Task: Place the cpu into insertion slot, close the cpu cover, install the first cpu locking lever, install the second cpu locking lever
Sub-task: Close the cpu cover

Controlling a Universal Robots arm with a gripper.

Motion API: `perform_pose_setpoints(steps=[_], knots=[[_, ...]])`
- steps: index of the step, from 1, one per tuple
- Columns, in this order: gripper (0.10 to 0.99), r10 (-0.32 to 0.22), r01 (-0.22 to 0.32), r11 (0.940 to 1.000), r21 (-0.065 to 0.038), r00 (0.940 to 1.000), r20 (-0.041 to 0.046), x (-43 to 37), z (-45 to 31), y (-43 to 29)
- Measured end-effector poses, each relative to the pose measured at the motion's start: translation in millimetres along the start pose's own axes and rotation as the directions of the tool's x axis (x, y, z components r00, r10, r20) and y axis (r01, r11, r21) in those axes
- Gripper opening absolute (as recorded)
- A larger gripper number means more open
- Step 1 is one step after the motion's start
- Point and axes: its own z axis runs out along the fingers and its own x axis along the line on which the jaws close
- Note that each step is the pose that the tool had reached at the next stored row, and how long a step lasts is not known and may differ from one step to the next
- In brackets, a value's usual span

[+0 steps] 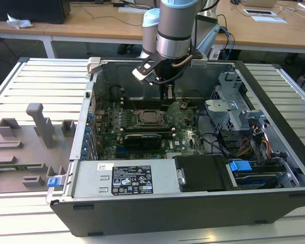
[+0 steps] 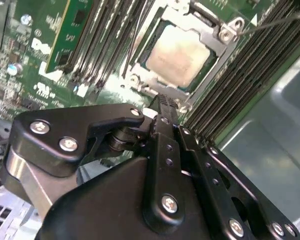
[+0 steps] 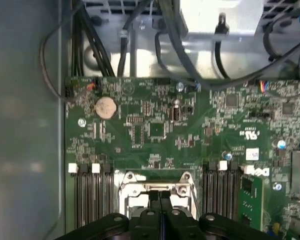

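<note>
Two fingers of your claw [image 3: 160,196] meet, seemingly gripping nothing, near the cpu cover [image 3: 131,193] lying over the cpu [image 2: 179,52].

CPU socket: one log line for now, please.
cpu: dull silver square chip seated | cover: thin silver metal frame down over chip | gripper: shut, tip at frame's edge

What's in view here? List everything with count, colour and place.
computer case: one, dark grey, open
circuit board: one, green, inside the case
chip: one, silver-grey, inside the metal frame's window
coin battery: one, silver, on the board
cables: several, black, past the board's edge
fixture tray: one, grey, on the exterior view's left of the case
gripper: one, black, shut, at the frame's edge
arm: one, silver-grey, above the case
</note>
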Motion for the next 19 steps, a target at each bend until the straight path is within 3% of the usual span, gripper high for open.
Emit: perform_pose_setpoints(steps=[5,8,10,12,19], knots=[[0.106,0.000,0.000,1.0000,-0.006,1.0000,0.0002,-0.1,1.5,-20.2],[0.106,0.000,0.000,0.9999,-0.014,1.0000,0.0001,-0.8,-7.5,-23.4],[0.106,0.000,0.000,0.9999,-0.016,1.0000,0.0001,-1.5,-22.5,-24.2],[0.106,0.000,0.000,0.9999,-0.017,1.0000,0.0001,-1.8,-30.3,-24.4],[0.106,0.000,0.000,0.9999,-0.017,1.0000,0.0001,-1.8,-31.9,-24.4]])
